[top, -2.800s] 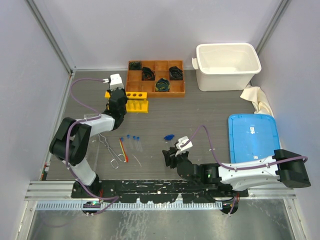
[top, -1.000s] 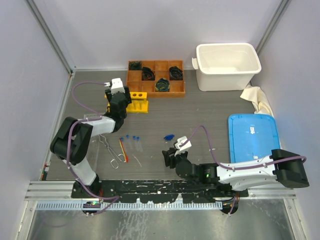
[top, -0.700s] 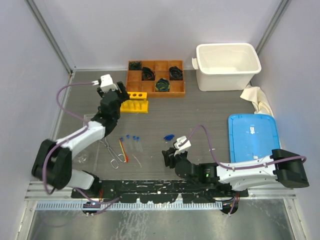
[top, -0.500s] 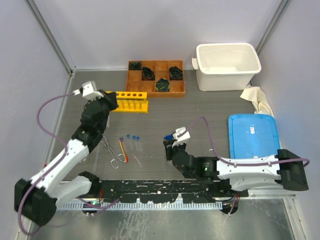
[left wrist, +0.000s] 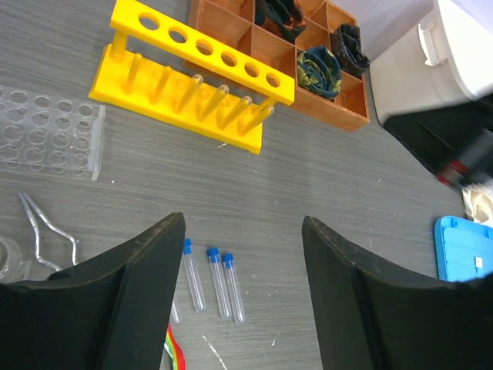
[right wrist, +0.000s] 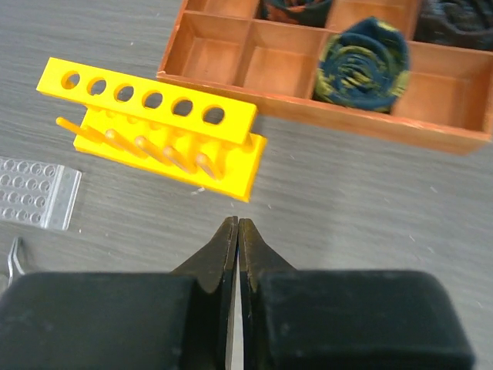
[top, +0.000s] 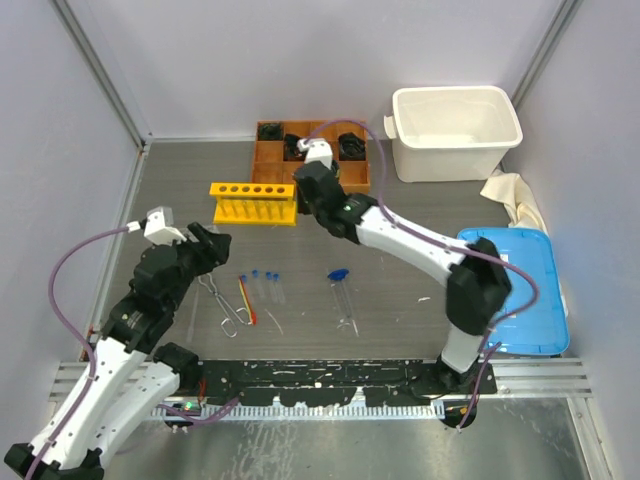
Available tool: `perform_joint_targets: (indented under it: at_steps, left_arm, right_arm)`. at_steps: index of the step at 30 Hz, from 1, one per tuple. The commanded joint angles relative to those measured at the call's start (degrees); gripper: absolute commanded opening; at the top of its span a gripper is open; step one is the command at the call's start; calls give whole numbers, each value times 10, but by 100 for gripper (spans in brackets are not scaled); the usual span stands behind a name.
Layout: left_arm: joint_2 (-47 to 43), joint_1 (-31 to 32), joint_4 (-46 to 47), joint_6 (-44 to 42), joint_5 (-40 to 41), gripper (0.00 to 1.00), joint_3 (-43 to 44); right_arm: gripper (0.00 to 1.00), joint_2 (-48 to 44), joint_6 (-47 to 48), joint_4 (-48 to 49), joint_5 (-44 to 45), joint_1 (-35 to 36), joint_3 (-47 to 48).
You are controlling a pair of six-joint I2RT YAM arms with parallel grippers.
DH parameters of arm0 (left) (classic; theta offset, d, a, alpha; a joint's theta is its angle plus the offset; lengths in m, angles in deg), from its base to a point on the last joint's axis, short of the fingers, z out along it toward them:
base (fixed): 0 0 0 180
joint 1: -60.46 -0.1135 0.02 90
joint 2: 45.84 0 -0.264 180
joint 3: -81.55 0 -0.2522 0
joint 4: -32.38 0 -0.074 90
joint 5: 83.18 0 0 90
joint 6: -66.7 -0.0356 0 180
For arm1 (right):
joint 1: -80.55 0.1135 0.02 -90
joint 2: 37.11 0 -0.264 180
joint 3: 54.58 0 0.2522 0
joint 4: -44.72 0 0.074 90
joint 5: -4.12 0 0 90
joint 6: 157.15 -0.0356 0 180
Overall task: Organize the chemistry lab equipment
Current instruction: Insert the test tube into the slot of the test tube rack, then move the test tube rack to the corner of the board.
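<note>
Top external view: shows next to nothing sorted yet. Finds the yellow six-hole tube rack (top: 254,203) upright on the worktop (top: 400,325), just in front of the wooden compartment tray (top: 272,158). Confirms from both wrist views that all six holes are empty. Counts four blue-capped test tubes (top: 266,285) lying flat, side by side, well apart from the rack. Places the metal tongs (top: 220,300) and the thin red-orange stick (top: 247,300) loose just left of them, and the blue-bulb dropper (top: 342,290) loose to their right. Notes a clear dimpled plate (left wrist: 46,139) lying near the rack's left end. Cannot place the glass flasks from these views.

Catches the left claw (left wrist: 243,218) spread wide and holding nothing, aimed over the tubes, which show low in its gap in the left wrist view. Catches the right claw (right wrist: 237,225) pressed together on nothing, over bare worktop just in front of the rack's right end.

Judging from that, leaves nearly everything to do: lifting each tube and standing it in a rack hole, then gathering tongs, dropper and stick somewhere tidy. Probably starts with the tubes, given the spread left claw pointed their way.
</note>
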Motion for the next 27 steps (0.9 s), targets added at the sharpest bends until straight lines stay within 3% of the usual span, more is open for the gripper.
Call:
perform_joint_targets:
  at_steps: [1,8,15,27]
  left_arm:
    - [-12,2,-93,-4,-2,66,51]
    - [29,2,-134,-5,4,69,82]
    - [79,2,-114,-15,21,70,114]
    - [170,2,-101,-8,21,72,156]
  right_arm:
    - [8,141,25,-109,-115,-29,163]
    - [7,288,0,-142,-193,-95,300]
    - [6,339,1,-147,-234,-138,328]
    - [4,407,1,-155,-311,-140,353]
